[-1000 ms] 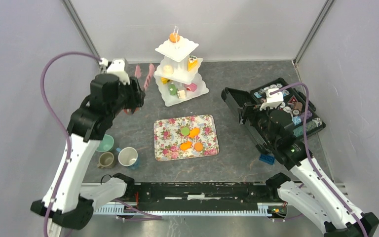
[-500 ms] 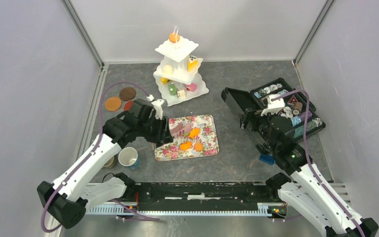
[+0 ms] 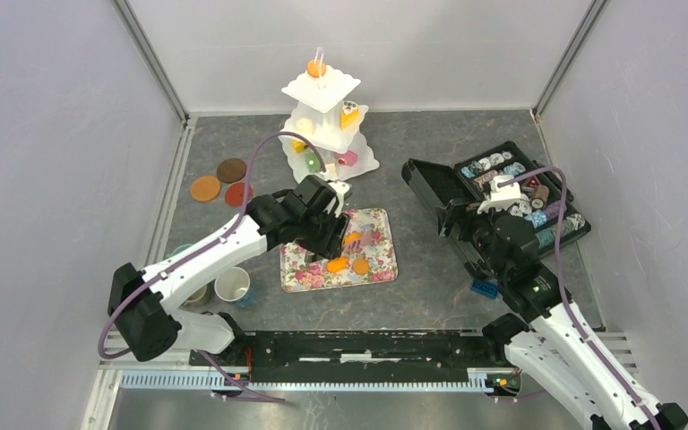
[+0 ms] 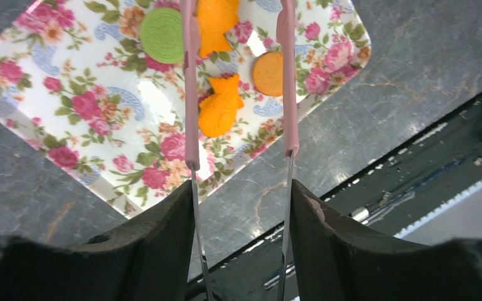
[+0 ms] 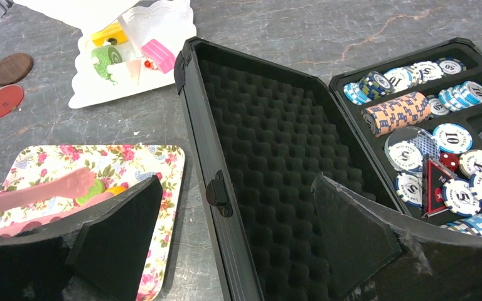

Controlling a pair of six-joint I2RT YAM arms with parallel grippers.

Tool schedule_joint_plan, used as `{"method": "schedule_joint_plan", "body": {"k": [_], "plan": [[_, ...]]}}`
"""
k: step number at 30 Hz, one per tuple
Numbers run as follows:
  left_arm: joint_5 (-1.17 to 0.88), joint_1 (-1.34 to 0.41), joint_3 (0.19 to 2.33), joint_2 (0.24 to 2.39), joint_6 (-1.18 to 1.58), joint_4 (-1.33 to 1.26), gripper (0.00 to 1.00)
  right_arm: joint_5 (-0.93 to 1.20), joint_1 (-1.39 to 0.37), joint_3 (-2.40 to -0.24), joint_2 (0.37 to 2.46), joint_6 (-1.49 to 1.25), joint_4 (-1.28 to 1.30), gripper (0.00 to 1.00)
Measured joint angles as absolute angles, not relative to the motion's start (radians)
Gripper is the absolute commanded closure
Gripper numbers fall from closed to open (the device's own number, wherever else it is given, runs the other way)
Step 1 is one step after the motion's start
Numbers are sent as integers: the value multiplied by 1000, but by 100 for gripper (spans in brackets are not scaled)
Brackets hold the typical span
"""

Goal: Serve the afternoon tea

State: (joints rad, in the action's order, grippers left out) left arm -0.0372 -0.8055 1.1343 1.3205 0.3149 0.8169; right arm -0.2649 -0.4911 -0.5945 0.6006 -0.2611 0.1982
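Note:
My left gripper (image 3: 333,226) is shut on pink-tipped metal tongs (image 4: 191,94), whose two arms stand apart over the floral tray (image 3: 297,269). In the left wrist view the tong tips straddle an orange fish biscuit (image 4: 221,106). A green round biscuit (image 4: 161,34), a second orange fish (image 4: 216,19) and a round orange biscuit (image 4: 268,73) lie beside it. My right gripper (image 5: 235,179) is open and empty above the foam lid of the black case (image 5: 270,125). Small cakes sit on the white tiered stand (image 3: 322,116).
Three saucers, brown (image 3: 231,169), orange (image 3: 204,188) and red (image 3: 237,193), lie at the back left. A white cup (image 3: 232,284) and a tan cup (image 3: 199,294) stand at the front left, partly under my left arm. A blue brick (image 3: 484,288) lies by the case.
My left arm swung from the back left, near the saucers, forward and right until the tongs are over the tray. My right arm has barely moved.

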Motion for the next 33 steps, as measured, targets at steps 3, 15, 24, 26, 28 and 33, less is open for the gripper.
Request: {"method": "schedule_joint_plan", "body": {"k": [3,15,24,26,28,33], "plan": [[2,-805,1155,1338,282,824,38,-270,-491,-589,589,-262,201,2],[25,-805,1239,1451,203,848,37,-271,-491,-587,588,-265,206,2],[25,-805,1241,1488,184,866,41,-271,-491,-586,583,-265,212,2],[25,-805,1241,1490,177,866,44,-271,-491,-582,579,-266,211,2],[25,-805,1241,1493,174,866,44,-270,-491,-572,577,-267,212,2],[24,-805,1239,1497,171,866,44,-269,-491,-570,582,-269,211,2]]}}
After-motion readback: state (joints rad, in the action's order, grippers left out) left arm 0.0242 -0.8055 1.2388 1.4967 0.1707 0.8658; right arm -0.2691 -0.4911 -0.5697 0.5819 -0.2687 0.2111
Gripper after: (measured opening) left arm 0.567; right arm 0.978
